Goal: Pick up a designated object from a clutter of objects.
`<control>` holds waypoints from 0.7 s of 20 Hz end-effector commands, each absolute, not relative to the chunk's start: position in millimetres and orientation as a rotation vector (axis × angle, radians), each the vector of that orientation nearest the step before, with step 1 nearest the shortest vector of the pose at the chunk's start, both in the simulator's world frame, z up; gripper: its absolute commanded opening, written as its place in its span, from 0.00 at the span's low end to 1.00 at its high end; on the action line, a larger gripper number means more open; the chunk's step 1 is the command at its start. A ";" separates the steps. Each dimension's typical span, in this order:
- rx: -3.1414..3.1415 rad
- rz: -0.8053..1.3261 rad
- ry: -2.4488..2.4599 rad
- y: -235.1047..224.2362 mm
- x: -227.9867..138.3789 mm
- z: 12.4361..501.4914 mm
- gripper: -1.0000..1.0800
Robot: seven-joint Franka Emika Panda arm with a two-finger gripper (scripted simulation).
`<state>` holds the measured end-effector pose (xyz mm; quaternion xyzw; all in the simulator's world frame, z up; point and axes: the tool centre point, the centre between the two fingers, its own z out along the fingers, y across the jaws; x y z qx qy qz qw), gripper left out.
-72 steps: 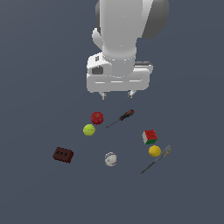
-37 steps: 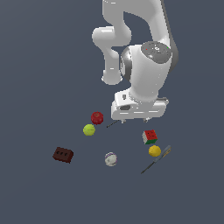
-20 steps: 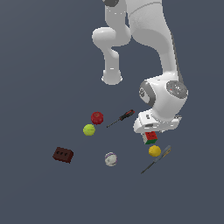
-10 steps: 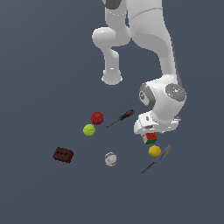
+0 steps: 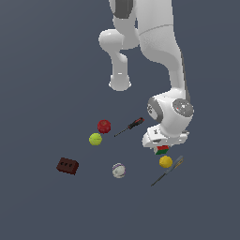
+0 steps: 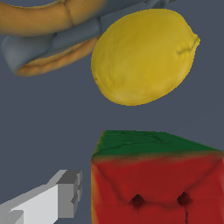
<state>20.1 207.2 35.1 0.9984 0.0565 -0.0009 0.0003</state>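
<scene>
The puzzle cube (image 5: 162, 150) shows red and green faces and sits low in the exterior view's right, mostly covered by my hand. My gripper (image 5: 161, 146) is down over it. In the wrist view the cube (image 6: 153, 183) fills the near field, green face beyond the red one. One grey finger (image 6: 59, 199) stands beside the cube with a small gap. The other finger is out of the picture. The jaws look open around the cube. The lemon (image 5: 165, 162) lies just past the cube and is large in the wrist view (image 6: 142, 57).
A grey tool (image 5: 168, 170) with an orange grip (image 6: 52, 39) lies beside the lemon. A red-handled screwdriver (image 5: 130, 126), red ball (image 5: 104, 125), tennis ball (image 5: 95, 139), white baseball (image 5: 118, 170) and brown brick (image 5: 67, 166) are scattered toward the exterior view's left.
The arm swung from above the middle of the clutter to the exterior view's right and came down over the puzzle cube. In the last half second it moved further down.
</scene>
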 end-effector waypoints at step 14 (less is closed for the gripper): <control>3.137 -0.001 0.178 207.6 20.4 34.8 0.00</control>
